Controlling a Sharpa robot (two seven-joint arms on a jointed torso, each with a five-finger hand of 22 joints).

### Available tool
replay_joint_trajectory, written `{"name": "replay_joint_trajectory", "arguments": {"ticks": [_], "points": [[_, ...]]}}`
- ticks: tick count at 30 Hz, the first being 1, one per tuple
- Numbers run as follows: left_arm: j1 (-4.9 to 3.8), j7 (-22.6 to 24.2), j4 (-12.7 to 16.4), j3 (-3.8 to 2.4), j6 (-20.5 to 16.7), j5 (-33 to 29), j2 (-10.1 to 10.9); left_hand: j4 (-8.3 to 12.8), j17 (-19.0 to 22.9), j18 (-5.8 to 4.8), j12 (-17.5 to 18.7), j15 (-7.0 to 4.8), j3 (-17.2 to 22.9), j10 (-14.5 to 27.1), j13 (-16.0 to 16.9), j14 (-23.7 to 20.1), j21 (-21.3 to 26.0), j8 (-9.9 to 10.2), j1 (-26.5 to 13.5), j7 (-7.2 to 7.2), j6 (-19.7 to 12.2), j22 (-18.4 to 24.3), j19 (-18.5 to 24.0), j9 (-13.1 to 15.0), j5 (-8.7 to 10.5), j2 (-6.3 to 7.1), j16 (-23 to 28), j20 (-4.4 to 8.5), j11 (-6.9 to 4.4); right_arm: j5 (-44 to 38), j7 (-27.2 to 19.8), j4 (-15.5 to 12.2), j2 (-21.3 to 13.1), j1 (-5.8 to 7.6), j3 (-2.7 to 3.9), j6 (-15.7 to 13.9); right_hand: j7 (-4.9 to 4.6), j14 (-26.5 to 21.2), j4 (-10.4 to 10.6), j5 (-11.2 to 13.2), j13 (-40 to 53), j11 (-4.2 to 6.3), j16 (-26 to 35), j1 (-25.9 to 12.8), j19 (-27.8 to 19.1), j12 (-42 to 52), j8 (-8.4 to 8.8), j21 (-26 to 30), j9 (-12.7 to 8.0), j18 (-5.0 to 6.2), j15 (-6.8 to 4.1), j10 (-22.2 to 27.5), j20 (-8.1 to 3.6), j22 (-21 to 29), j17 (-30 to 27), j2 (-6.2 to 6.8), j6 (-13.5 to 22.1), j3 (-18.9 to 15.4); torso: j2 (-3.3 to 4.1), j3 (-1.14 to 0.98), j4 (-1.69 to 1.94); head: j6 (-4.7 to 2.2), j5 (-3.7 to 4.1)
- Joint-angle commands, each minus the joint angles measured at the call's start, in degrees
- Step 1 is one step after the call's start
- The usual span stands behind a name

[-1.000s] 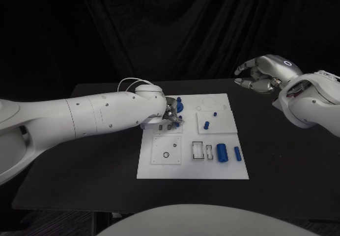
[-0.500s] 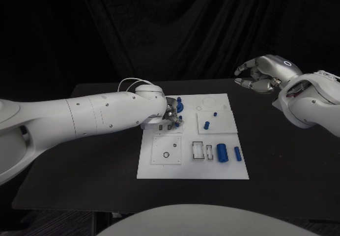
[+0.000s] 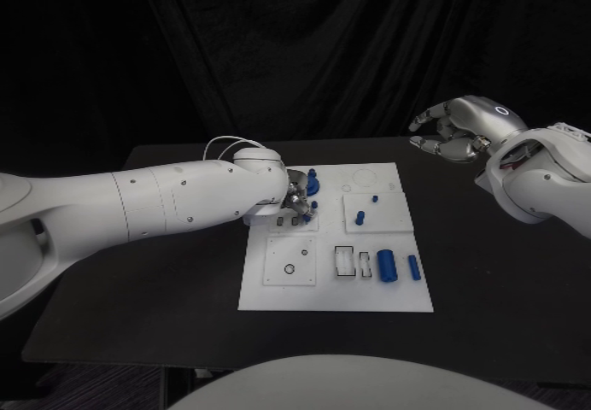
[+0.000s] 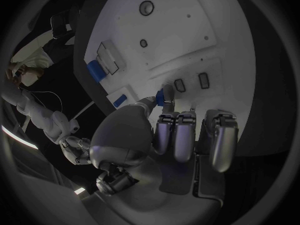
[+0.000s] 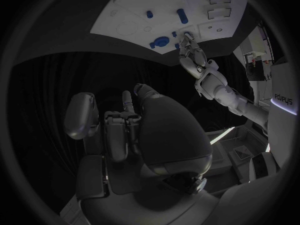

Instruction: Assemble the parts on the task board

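The white task board (image 3: pixel 332 295) lies mid-table. My left hand (image 3: pixel 295 202) is low over its far left corner. In the left wrist view the thumb and a finger pinch a small blue part (image 4: pixel 165 95) just left of two small rectangular slots (image 4: pixel 180 85). A larger blue part (image 3: pixel 312 181) stands right beside that hand. My right hand (image 3: pixel 449 132) hangs high off the board's far right corner, its fingers curled in with nothing in them.
Two blue cylinders (image 3: pixel 387 265) lie side by side on the board's near right, next to rectangular recesses (image 3: pixel 345 259). Two small blue pegs (image 3: pixel 359 218) stand on the far right panel. Black table (image 3: pixel 160 282) surrounds the board.
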State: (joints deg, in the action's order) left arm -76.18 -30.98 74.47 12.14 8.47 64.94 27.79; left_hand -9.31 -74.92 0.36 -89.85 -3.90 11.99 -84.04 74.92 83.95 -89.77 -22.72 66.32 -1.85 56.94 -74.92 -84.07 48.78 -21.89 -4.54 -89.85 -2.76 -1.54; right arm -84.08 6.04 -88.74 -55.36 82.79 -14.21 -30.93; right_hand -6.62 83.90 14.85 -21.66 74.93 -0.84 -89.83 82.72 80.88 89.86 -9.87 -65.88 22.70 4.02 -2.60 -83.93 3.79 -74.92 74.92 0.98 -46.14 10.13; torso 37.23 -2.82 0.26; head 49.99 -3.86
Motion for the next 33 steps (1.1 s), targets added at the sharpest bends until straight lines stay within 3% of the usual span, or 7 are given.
{"name": "replay_joint_trajectory", "arguments": {"ticks": [1,24,33], "points": [[0.10,0.82,0.74,-0.06,-1.11,-0.31,0.42,0.15,-15.08,-0.36,-0.15,-0.27,1.23,-5.96,15.08,6.05,-0.23,0.36,-0.64,0.03,0.31,-15.08,-5.93,0.42,-0.29,0.57,-0.15,0.41,-0.21,-0.16,1.10,0.03,-0.11,-0.13,0.05,0.26,0.13,6.10,0.14,-0.29,15.07,-0.30,-0.17,0.42,-0.34,0.14,-0.20,0.40,-0.09,0.82,0.19,-6.07,0.11,-8.62,15.08,0.26,-0.36,0.34,-0.01,0.02,0.03,0.01,-0.02],[0.34,-0.59,3.91,-0.05,-3.67,-0.31,4.88,0.26,-15.08,-0.36,-0.15,-0.22,3.21,-5.96,15.08,6.05,-0.23,1.06,-1.83,-0.07,0.38,-15.08,-5.93,1.09,-0.26,1.21,-0.15,0.38,-0.14,-0.16,1.59,0.22,-0.19,-0.24,0.05,1.22,0.15,6.10,0.17,-0.50,15.07,-0.27,-0.17,0.39,-0.45,0.14,-0.18,0.71,-0.13,0.88,0.16,-6.07,0.09,-8.54,15.08,0.31,-0.36,0.41,-0.03,0.04,0.04,0.01,-0.57],[0.61,-0.77,3.57,-0.05,-3.55,-0.31,4.94,0.28,-15.08,-0.36,-0.15,-0.20,3.72,-5.96,15.08,6.05,-0.23,1.33,-2.12,-0.11,0.36,-15.08,-5.93,1.18,-0.25,1.31,-0.15,0.36,-0.11,-0.16,1.74,0.37,-0.07,-0.27,0.05,1.38,0.16,6.10,0.17,-0.55,15.07,-0.26,-0.16,0.40,-0.48,0.14,-0.17,0.79,-0.15,0.89,0.15,-6.07,0.09,-8.52,15.08,0.32,-0.36,0.43,0.00,0.04,0.02,0.01,-0.68]]}}
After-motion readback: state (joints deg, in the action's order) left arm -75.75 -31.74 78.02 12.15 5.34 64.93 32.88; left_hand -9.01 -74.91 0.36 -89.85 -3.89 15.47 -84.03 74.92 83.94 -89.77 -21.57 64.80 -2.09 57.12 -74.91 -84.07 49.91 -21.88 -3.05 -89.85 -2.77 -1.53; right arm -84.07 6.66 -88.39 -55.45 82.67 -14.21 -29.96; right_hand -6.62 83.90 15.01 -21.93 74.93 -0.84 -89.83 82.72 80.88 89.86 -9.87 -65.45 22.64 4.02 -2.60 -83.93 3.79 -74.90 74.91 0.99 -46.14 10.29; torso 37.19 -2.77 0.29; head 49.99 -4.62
